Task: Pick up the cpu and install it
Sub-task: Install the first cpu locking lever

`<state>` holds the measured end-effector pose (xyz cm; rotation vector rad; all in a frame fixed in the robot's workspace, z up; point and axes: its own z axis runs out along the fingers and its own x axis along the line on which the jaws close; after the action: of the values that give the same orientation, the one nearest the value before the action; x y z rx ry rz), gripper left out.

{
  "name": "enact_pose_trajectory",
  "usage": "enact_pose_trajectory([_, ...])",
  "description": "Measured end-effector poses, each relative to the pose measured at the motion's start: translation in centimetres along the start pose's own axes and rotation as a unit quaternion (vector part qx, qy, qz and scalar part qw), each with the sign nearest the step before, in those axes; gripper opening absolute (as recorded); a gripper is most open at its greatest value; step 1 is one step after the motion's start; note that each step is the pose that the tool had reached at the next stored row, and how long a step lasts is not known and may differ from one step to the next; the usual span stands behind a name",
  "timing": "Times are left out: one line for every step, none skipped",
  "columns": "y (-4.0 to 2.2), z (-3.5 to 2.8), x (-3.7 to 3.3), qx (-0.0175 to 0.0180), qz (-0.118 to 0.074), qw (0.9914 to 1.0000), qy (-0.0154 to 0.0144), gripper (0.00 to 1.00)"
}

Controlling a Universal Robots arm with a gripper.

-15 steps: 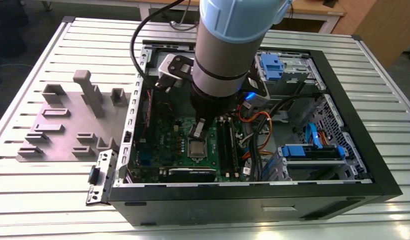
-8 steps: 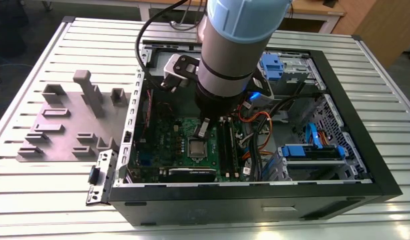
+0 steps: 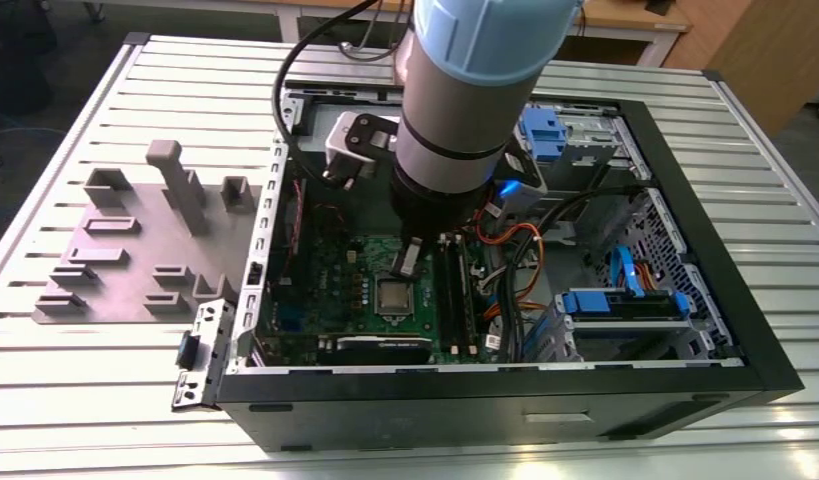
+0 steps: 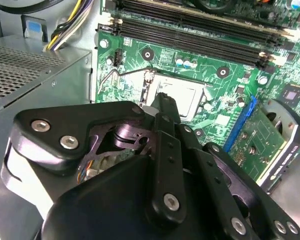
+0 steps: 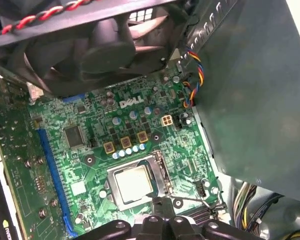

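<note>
The cpu (image 5: 134, 183) is a small pale square lying flat in the socket of the green motherboard (image 5: 90, 150); it also shows in the second wrist view (image 4: 182, 95) and the exterior view (image 3: 392, 294). My gripper (image 5: 161, 202) hangs inside the open computer case, just above the board at one edge of the socket. Its black fingers come together into one narrow tip (image 4: 162, 99) with nothing between them. In the exterior view the gripper (image 3: 406, 262) sits under the thick grey arm, a little behind the socket.
A black fan (image 5: 105, 50) overhangs the board close to the socket. A grey metal box (image 4: 35, 75) and memory slots (image 4: 200, 25) flank it. Cables (image 3: 516, 240) and blue drive bays (image 3: 623, 300) fill the case's right side. Grey holder blocks (image 3: 142, 240) stand outside, on the left.
</note>
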<state>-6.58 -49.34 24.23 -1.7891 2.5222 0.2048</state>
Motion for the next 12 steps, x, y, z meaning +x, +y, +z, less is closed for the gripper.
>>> enact_pose_trajectory([0.00, -0.01, 0.00, 0.0018, -0.001, 1.00000, -0.0006, 0.11])
enact_pose_trajectory([-0.02, -0.04, -0.01, 0.0036, -0.001, 0.99999, -0.0012, 0.11])
enact_pose_trajectory([-0.06, -0.06, -0.03, 0.0052, -0.002, 0.99998, -0.0017, 0.11])
enact_pose_trajectory([-0.10, -0.08, -0.06, 0.0063, -0.002, 0.99998, -0.0022, 0.11])
enact_pose_trajectory([-0.14, -0.09, -0.08, 0.0074, -0.002, 0.99997, -0.0026, 0.11])
enact_pose_trajectory([-0.19, -0.12, -0.12, 0.0083, -0.003, 0.99996, -0.0028, 0.11])
enact_pose_trajectory([-0.23, -0.12, -0.15, 0.0090, -0.003, 0.99995, -0.0030, 0.11])
enact_pose_trajectory([-0.24, -0.11, -0.17, 0.0092, -0.005, 0.99994, -0.0031, 0.11])
enact_pose_trajectory([-0.25, -0.10, -0.17, 0.0091, -0.008, 0.99993, -0.0026, 0.11])
enact_pose_trajectory([-0.25, -0.09, -0.18, 0.0086, -0.014, 0.99986, -0.0017, 0.11])
enact_pose_trajectory([-0.25, -0.09, -0.18, 0.0078, -0.022, 0.99973, -0.0008, 0.11])
enact_pose_trajectory([-0.26, -0.09, -0.18, 0.0070, -0.030, 0.99954, 0.0000, 0.11])
